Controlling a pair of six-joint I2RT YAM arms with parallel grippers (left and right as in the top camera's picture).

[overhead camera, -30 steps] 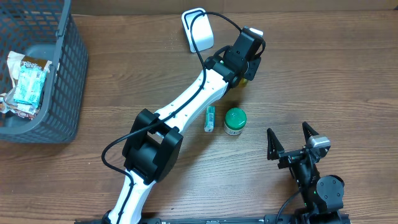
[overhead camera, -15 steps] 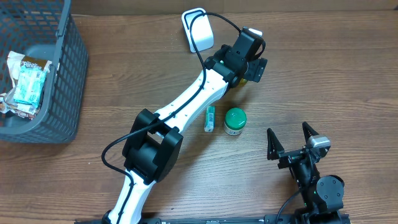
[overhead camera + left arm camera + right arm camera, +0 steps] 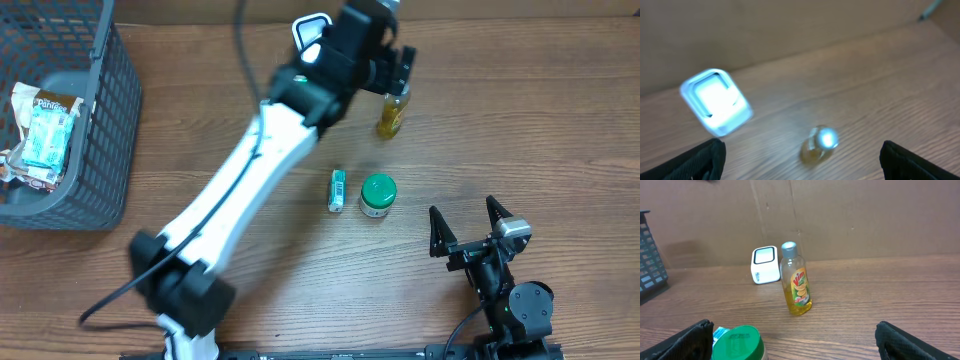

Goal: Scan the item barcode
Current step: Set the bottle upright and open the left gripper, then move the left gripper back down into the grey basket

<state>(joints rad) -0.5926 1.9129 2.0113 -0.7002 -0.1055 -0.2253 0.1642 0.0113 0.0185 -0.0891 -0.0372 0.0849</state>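
The item, a yellow Vim bottle with a silver cap, stands upright and free on the wooden table. It also shows in the left wrist view as the bottle and in the right wrist view as the bottle. My left gripper hangs open just above and behind it, jaws wide apart with nothing between them. The white scanner sits at the back, partly hidden by the left arm, and shows as the scanner and the scanner. My right gripper rests open at the front right.
A green-lidded jar and a small teal packet lie mid-table, to the left of the right gripper. A dark plastic basket at the far left holds snack packets. A cardboard wall closes the back.
The left gripper opened and let go of the bottle, then lifted up and back toward the scanner. The bottle now stands alone. The right arm stayed still.
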